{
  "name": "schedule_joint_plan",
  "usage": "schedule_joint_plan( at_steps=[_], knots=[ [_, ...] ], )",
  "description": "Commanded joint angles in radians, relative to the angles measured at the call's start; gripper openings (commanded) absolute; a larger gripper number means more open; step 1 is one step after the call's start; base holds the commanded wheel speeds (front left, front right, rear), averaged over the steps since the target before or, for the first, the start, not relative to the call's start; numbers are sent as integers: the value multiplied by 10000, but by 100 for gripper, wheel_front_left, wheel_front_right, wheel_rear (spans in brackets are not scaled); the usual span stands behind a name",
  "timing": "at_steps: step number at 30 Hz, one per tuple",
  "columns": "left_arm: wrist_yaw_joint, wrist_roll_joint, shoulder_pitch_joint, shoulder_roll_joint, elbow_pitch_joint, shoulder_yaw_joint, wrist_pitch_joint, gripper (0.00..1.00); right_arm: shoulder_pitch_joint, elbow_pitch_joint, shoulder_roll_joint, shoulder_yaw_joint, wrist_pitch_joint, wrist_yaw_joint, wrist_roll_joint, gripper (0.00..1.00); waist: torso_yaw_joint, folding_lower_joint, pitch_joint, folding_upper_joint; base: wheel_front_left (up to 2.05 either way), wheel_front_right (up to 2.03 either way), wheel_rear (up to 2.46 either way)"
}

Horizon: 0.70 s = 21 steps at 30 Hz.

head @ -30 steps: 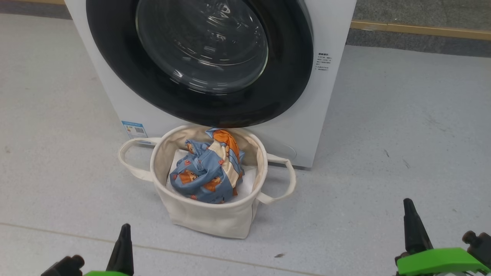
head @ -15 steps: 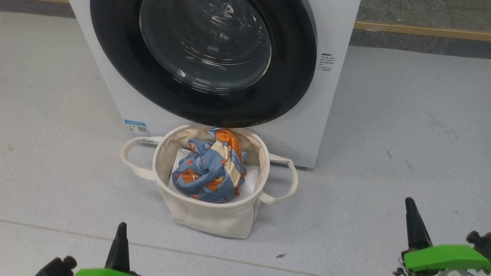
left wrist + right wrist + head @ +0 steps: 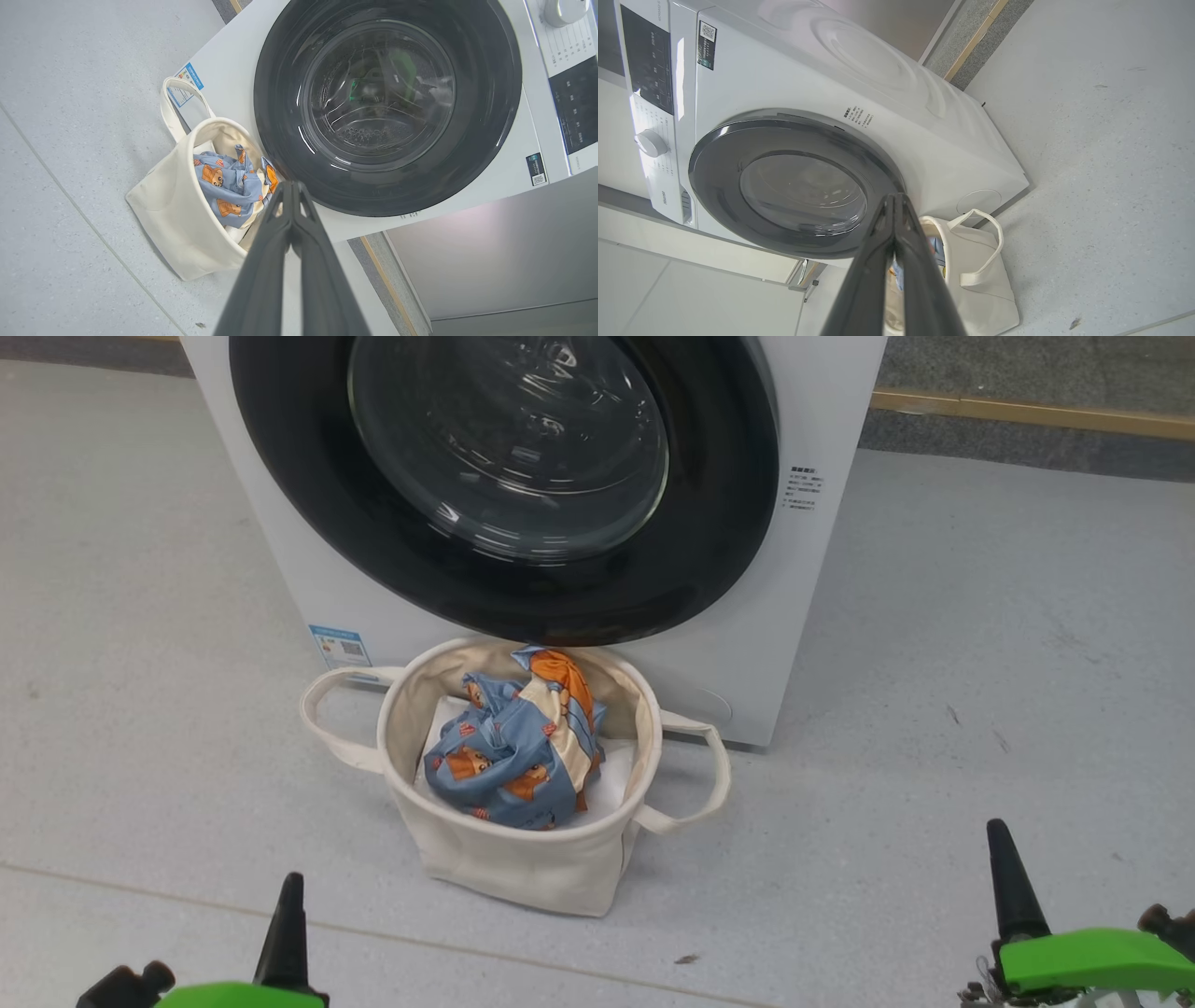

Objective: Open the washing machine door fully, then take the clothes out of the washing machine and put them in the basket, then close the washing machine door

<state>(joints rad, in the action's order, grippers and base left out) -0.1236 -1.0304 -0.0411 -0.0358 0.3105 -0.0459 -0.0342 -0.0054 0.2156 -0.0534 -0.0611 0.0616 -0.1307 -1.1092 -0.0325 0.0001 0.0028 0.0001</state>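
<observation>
Now the clothes point(image 3: 509, 756) lie in the basket point(image 3: 523, 873) at the shut door's point(image 3: 504, 476) six o'clock; both jaws clenched, empty.

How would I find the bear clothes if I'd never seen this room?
Find the big white washing machine. In front stands a cream basket. Inside lie the clothes: blue with orange bears, unlike the plain white sheet underneath.

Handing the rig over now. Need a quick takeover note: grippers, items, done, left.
Left gripper: shut, empty, held well above the floor.
Right gripper: shut, empty, also held high.
Clothes lie in the basket on a white sheet; the basket stands just in front of the washing machine.
Washing machine door looks shut, flush with the front.
Done: clothes unloaded, door apparently closed.
Left: probably nothing; confirm the latch.
</observation>
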Motion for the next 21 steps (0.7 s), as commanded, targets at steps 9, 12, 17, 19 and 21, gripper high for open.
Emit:
schedule_joint_plan(
  at_steps=[9, 12, 17, 19, 21],
  knots=[
    [-48, -1193, -494, -108, -435, -335, 325, 0, -621, -187, -190, 31, -314, -1, -1101, 0, 61, 0, 0, -1, 0, 0, 0],
    [-50, -1544, -507, -111, -451, -361, 413, 0, -650, -152, -192, 14, -403, -1, -1422, 0, 81, 0, 1, -1, 0, 0, 0],
    [-53, -2130, -530, -116, -479, -405, 560, 0, -697, -93, -195, -14, -552, -1, -1954, 0, 115, 0, 1, -1, 0, 0, 0],
    [-54, -2365, -539, -118, -490, -423, 618, 0, -717, -70, -196, -26, -612, -1, -2167, 0, 128, 0, 1, -1, 0, 0, 0],
    [-55, -2599, -548, -119, -501, -440, 677, 0, -736, -46, -196, -38, -672, -1, -2380, 0, 142, 0, 1, -1, 0, 0, 0]
  ],
)
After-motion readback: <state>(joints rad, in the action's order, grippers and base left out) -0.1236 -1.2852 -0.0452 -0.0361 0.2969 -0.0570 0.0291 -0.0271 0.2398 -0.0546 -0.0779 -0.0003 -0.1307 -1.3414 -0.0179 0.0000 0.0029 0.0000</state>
